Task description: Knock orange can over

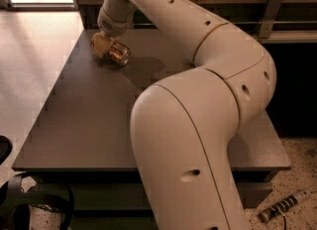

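Your gripper (pixel 106 46) sits low over the far left corner of the table (pixel 79 125), right against the orange can (pixel 119 54), and you cannot tell from this view whether it is spread or clamped on the can. The can is at that same far left corner of the table, just inside the left edge. It is tilted well off upright, its shiny end turned toward the near right side of the table and its other end tucked under the gripper. You can make out 1 small cylinder with an orange-brown body, pale glints along its side and a silvery metal rim. Whether it rests on the tabletop or hangs just above it is not clear. A soft dark shadow (pixel 143 70) lies on the tabletop just to the can's right. From the gripper, the cream arm (pixel 198 125) rises past the back edge of the table, bends at a large elbow over the right side of the table, and comes down as a thick link across the table's near edge, covering much of the surface. Off the table's near right corner, a striped tool (pixel 283 207) with a cord lies on the speckled floor. Off the near left corner you see dark straps (pixel 29 209).
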Available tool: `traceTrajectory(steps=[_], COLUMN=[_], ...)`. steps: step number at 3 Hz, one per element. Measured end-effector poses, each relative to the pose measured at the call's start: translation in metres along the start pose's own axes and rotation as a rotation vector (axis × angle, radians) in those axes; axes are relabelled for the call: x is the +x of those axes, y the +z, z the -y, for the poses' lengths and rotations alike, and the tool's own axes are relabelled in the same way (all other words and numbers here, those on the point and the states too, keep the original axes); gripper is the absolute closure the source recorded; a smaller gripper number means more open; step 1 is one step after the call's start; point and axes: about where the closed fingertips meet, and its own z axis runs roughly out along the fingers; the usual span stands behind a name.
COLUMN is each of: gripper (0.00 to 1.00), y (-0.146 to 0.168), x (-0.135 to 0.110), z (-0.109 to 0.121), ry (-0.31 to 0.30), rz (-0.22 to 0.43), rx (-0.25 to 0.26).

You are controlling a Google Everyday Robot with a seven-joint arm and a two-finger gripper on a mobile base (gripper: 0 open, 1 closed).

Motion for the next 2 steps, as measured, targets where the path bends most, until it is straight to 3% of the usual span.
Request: traceTrajectory(steps=[1,2], gripper=[1.0,0.86], y=[0.0165,0.0208], x=[-0.0036,-0.004], z=[-0.0031,-0.0039], ry=[-0.016,-0.018], rz=[-0.015,-0.019], rx=[-0.036,-0.043])
